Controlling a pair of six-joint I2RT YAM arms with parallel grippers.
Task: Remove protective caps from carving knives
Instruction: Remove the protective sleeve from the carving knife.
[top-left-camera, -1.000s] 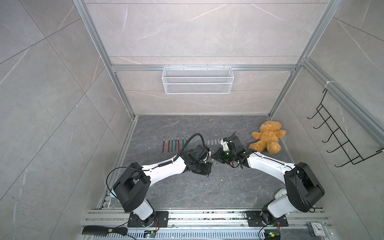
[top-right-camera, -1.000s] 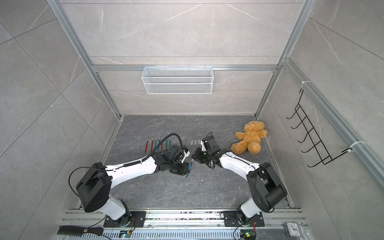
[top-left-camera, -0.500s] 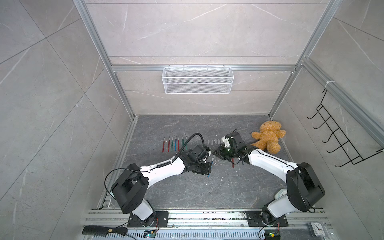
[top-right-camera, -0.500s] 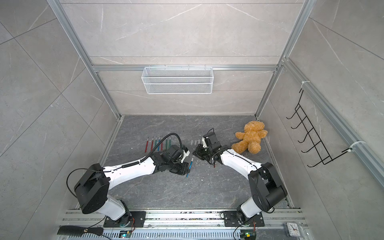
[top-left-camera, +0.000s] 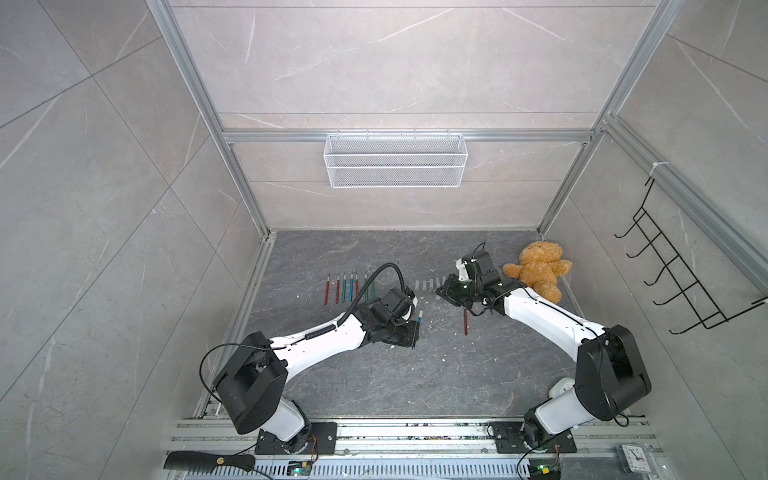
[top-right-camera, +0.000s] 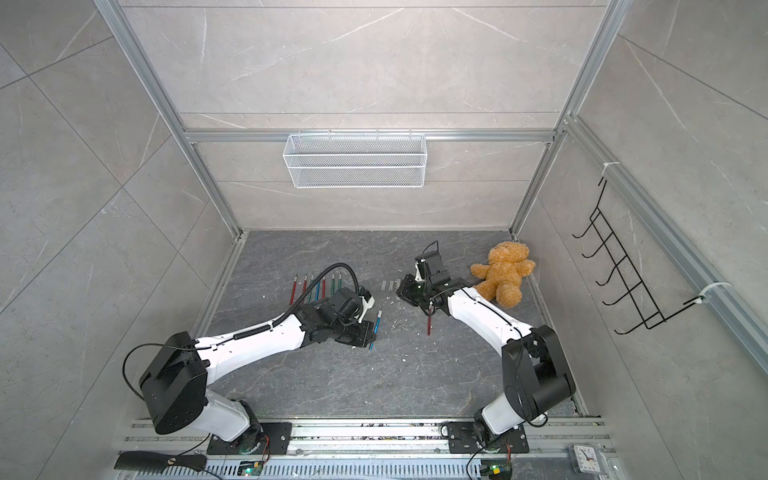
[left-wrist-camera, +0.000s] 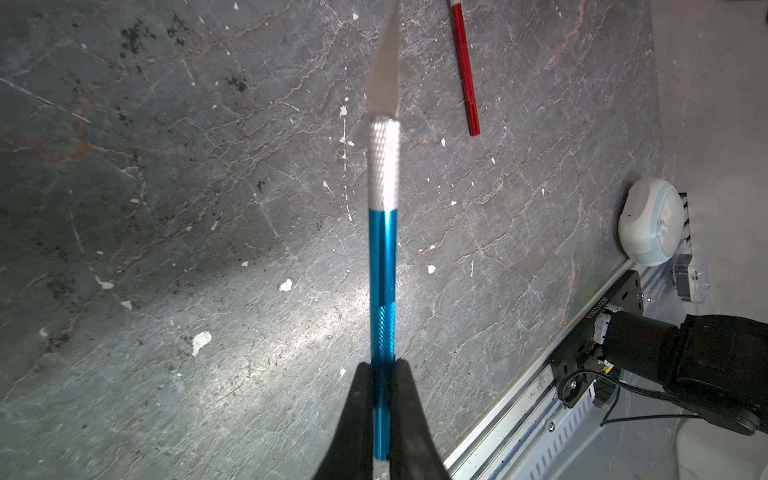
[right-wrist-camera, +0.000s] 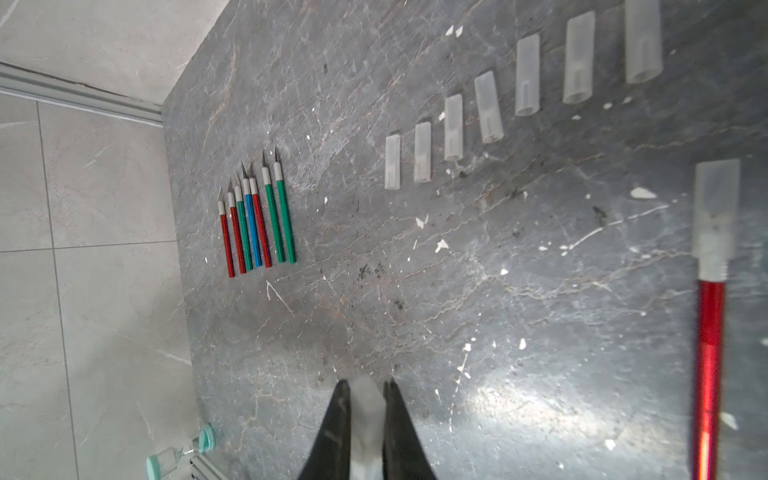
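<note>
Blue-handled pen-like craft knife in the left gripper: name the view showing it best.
Left wrist view: the blue-handled knife fills the frame, blade bare, left gripper shut on it. Both top views show only a sliver; the right wrist view misses it.

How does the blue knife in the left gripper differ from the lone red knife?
The blue knife is clamped in the left gripper, blade bare; the red knife lies on the table, cap on. Handles: blue versus red. Both are thin with silver collars.
</note>
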